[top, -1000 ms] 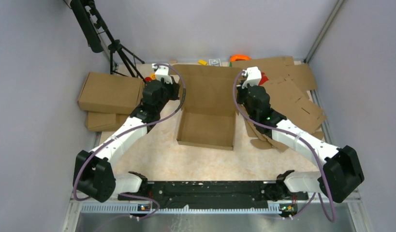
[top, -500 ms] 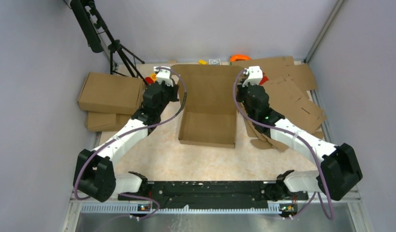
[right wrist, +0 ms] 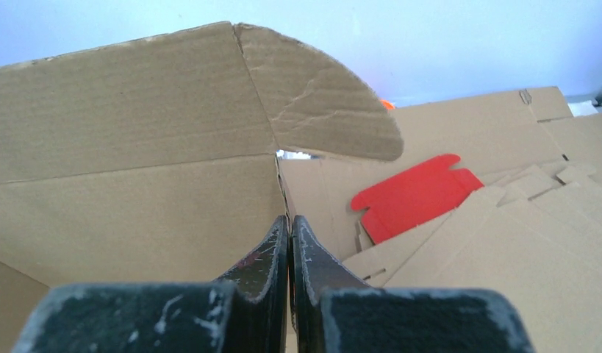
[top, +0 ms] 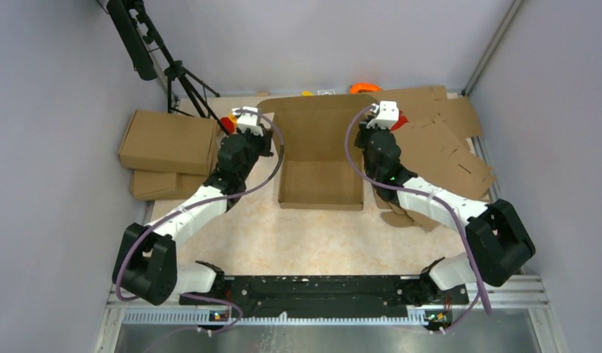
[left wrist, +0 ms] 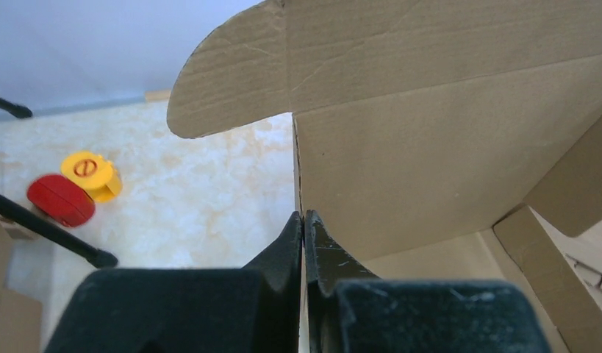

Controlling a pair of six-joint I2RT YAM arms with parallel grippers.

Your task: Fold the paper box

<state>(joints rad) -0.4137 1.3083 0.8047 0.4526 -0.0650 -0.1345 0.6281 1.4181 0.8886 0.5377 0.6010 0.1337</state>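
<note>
The paper box (top: 320,184) is a brown cardboard tray in the middle of the table, its lid panel standing up at the back. My left gripper (top: 274,141) is shut at the raised lid's left edge. In the left wrist view the lid's edge runs straight into the pinched fingertips (left wrist: 303,218), and the box (left wrist: 430,147) fills the right side. My right gripper (top: 361,140) is shut at the raised lid's right edge. In the right wrist view the box (right wrist: 136,184) is on the left, and its lid edge sits in the shut gripper (right wrist: 289,220).
Two folded brown boxes (top: 169,140) lie at the left. A heap of flat cardboard sheets (top: 445,147) with a red sheet (right wrist: 411,195) lies at the right. A red piece (left wrist: 60,198) and a yellow piece (left wrist: 92,173) sit left of the box. A black tripod (top: 173,73) stands at the back left.
My left gripper has shut at the lid's left edge. My right gripper has moved a little, and the box has slid toward the back of the table.
</note>
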